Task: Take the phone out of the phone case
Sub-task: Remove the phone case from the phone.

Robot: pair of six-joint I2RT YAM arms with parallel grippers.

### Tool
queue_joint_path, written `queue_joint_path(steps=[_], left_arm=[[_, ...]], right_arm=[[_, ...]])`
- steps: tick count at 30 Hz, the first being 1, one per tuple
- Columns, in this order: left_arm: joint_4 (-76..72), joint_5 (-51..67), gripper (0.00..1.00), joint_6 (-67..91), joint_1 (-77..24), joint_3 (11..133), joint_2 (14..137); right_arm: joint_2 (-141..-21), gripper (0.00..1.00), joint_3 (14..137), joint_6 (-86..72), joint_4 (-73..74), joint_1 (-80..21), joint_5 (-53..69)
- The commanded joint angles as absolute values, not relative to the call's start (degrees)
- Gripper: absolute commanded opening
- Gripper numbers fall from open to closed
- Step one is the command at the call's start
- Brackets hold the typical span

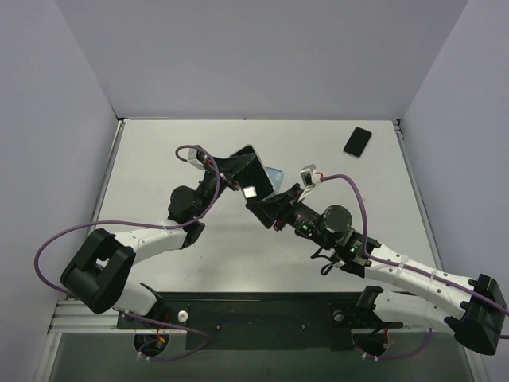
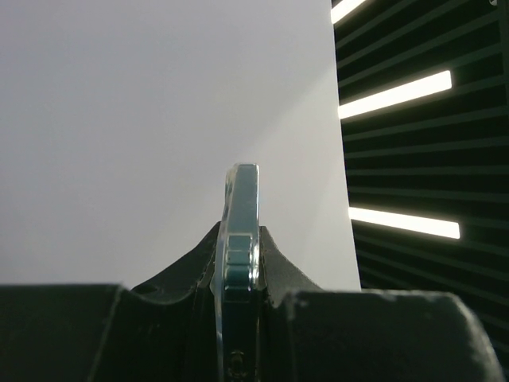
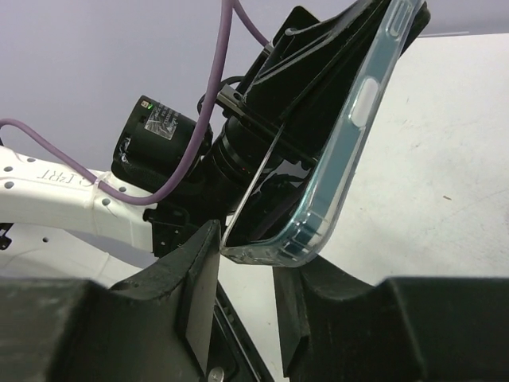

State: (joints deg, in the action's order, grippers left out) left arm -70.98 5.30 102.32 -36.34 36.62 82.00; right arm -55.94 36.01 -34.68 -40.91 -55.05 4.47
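Note:
The phone sits in its clear, blue-tinted phone case (image 1: pixel 274 175) and is held up off the table at the centre. My left gripper (image 1: pixel 238 179) is shut on it; in the left wrist view the cased phone (image 2: pixel 241 207) stands edge-on between the left gripper (image 2: pixel 241 255) fingers. In the right wrist view the phone case (image 3: pixel 362 119) wraps the phone's dark face (image 3: pixel 318 87), and its lower corner lies between my right gripper (image 3: pixel 246 255) fingers. One fingertip (image 3: pixel 208 239) touches the phone's edge and the other presses under the case corner.
A second dark phone (image 1: pixel 358 142) lies flat at the table's far right. The left arm's white link (image 3: pixel 48 191) and purple cable (image 3: pixel 215 103) run to the left of the held phone. Grey walls enclose the table (image 1: pixel 159 159) on three sides.

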Motion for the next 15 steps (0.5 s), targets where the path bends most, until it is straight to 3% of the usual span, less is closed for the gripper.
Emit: queue_joint_path(steps=[1,7,15], left_arm=[[-87.1,6.42,0.0,101.43,-36.48,39.99,79.81],[-83.86,8.17,0.0,102.47,-36.47,41.13,78.58],[-81.38,22.84,0.0,114.42,-34.63,46.84,78.22]], right_arm=[[-56.07,0.24,38.58,-34.81,-43.86,-54.41,5.01],[-56.51,0.0,39.64,-30.08,-39.74,-54.4,5.01],[-55.82,0.0,40.25,-8.12,-32.44,-54.67,9.67]])
